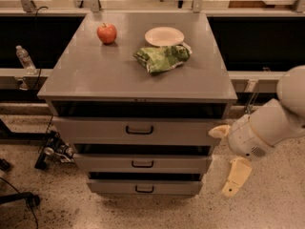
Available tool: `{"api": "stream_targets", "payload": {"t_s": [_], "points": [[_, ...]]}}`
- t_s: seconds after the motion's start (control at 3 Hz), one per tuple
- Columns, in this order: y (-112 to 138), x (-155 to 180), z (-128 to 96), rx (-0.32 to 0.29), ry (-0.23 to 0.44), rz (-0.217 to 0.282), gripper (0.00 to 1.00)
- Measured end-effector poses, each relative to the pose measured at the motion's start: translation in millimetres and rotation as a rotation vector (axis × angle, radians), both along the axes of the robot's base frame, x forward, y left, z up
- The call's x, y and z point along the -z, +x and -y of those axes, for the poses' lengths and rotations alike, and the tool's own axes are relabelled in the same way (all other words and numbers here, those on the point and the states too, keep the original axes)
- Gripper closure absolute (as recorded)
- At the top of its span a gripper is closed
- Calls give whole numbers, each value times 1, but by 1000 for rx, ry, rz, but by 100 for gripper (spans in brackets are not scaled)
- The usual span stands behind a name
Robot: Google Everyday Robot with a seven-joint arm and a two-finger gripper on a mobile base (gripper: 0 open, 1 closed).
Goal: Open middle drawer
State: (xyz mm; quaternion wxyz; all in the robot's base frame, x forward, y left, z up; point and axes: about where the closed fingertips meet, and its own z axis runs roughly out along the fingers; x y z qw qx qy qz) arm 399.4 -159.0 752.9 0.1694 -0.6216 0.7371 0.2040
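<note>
The grey cabinet has three drawer fronts. The middle drawer is the mid-sized front with a small black loop handle at its centre, and it sits closed between the tall top drawer and the narrow bottom drawer. My gripper hangs off the cabinet's right front corner, at about the middle drawer's height and well to the right of its handle. Its cream fingers are spread apart and hold nothing. It touches no drawer.
On the cabinet top lie a red apple, a white plate and a green chip bag. A water bottle stands on the rail at left. Cables and a wheeled base lie on the floor at left.
</note>
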Motion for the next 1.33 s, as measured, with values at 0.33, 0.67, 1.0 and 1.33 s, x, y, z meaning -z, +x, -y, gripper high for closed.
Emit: {"api": "stream_targets", "payload": {"t_s": [0.33, 0.67, 1.0, 1.33], "points": [[4, 46, -11, -16, 29, 3, 0], [14, 96, -28, -13, 77, 20, 0], [14, 99, -29, -13, 77, 21, 0], [21, 123, -33, -12, 83, 26, 0]]}}
